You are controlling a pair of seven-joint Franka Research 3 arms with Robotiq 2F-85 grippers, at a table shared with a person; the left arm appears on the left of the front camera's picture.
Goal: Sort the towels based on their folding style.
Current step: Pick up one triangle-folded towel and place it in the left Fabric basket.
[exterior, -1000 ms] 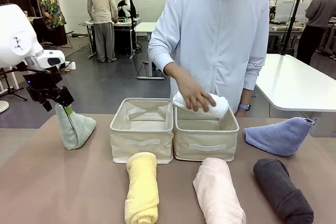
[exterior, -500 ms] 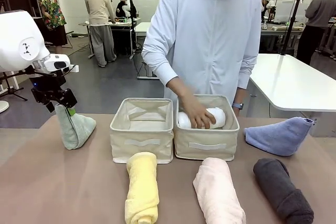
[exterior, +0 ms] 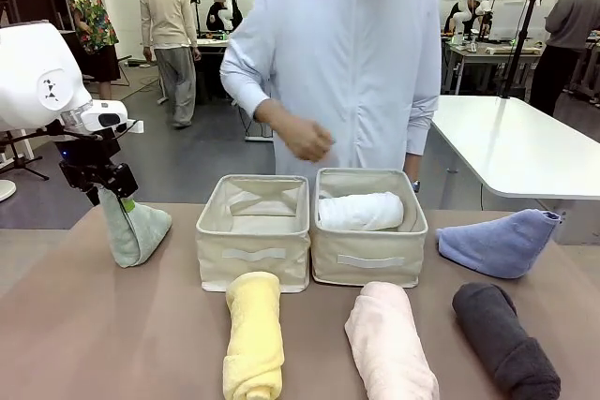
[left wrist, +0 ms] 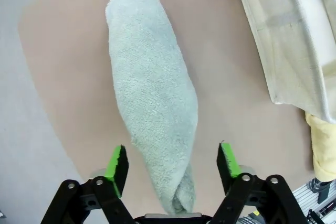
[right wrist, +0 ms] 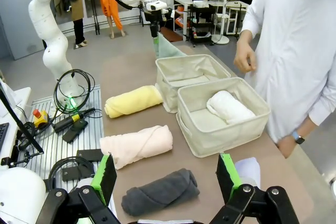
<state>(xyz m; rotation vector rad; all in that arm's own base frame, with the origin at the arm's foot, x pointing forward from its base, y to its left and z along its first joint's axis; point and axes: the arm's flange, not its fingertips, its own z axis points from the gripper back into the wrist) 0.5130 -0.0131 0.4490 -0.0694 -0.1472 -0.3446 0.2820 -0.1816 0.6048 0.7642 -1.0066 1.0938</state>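
Green-grey cone towel (exterior: 134,229), at 9 o'clock on table (exterior: 94,325), is straddled by left jaws spread wide; right jaws likewise parted, nothing held.

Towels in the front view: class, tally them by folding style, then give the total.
Rolled towels: 4 (white towel, yellow towel, pink towel, dark grey towel)
Cone-folded towels: 2 (pale green towel, periwinkle blue towel)
Total: 6
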